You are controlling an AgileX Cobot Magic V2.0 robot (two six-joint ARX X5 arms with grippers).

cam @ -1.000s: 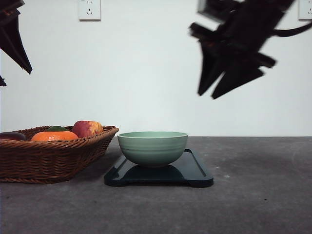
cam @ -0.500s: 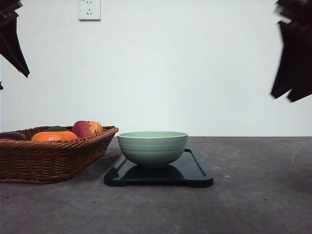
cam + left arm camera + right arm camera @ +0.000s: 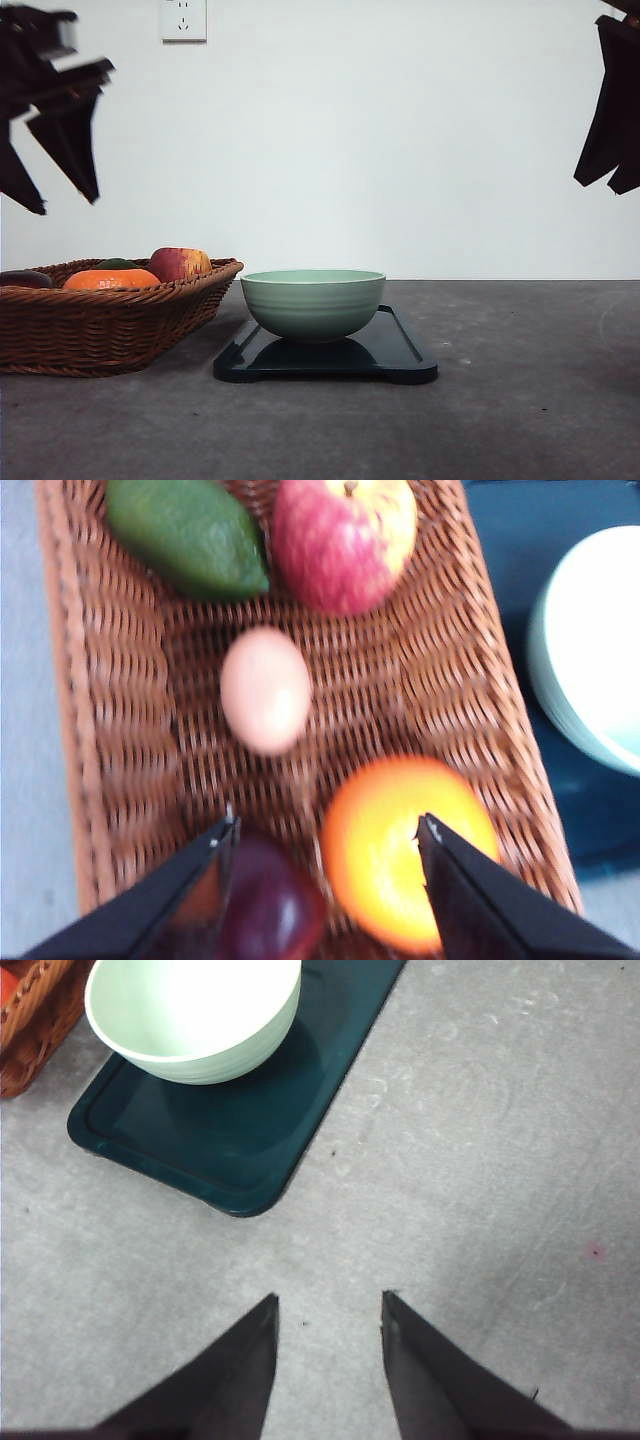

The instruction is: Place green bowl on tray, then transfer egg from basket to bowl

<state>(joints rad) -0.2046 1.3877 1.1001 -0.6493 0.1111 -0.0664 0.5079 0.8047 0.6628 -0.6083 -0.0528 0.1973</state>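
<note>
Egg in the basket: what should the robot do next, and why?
Probably lower the open left gripper onto the egg. The green bowl already sits on the tray, and the egg lies bare in the basket, ahead of the gripper.

Sage-green bowl (image 3: 313,302) upright on dark tray (image 3: 405,355); pale egg (image 3: 265,689) in wicker basket (image 3: 100,325).

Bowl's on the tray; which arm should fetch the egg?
Left. Its open left gripper hangs over the basket with the egg just ahead; the right gripper hangs over bare table.
</note>
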